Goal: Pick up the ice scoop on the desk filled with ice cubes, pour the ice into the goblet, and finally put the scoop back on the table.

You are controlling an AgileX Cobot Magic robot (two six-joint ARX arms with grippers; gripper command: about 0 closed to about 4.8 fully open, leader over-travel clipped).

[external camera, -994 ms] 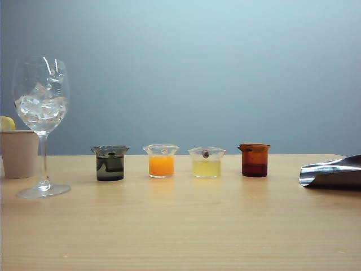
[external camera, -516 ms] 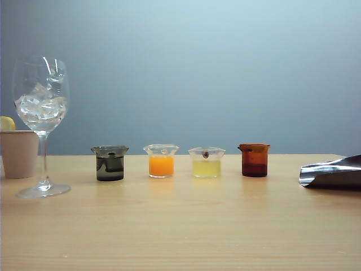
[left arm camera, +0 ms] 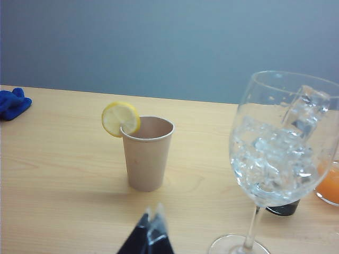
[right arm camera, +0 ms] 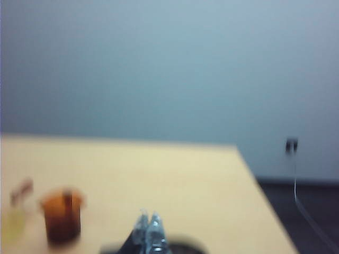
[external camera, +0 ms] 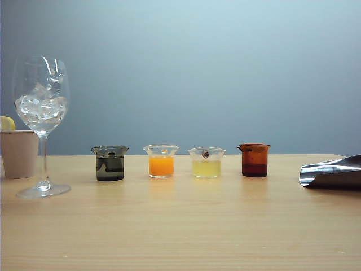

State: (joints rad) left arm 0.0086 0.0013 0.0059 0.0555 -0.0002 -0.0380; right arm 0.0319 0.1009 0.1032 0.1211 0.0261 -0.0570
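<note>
The goblet [external camera: 41, 101] stands upright at the far left of the table [external camera: 180, 226], its bowl holding ice cubes [external camera: 39, 107]. The steel ice scoop [external camera: 333, 174] lies on its side at the right edge, mouth toward the middle; I see no ice in it. Neither gripper shows in the exterior view. In the left wrist view my left gripper [left arm camera: 152, 216] is shut and empty, close to the goblet [left arm camera: 280, 153] and its ice cubes [left arm camera: 270, 164]. My right gripper [right arm camera: 149, 219] is shut and empty above the table's right part, with a dark blur under its tips.
Four small beakers stand in a row: dark [external camera: 110, 164], orange [external camera: 161, 161], yellow [external camera: 206, 162], brown [external camera: 254, 160]. A beige paper cup [left arm camera: 146, 153] with a lemon slice [left arm camera: 121, 118] stands behind the goblet. A blue cloth [left arm camera: 13, 102] lies further off.
</note>
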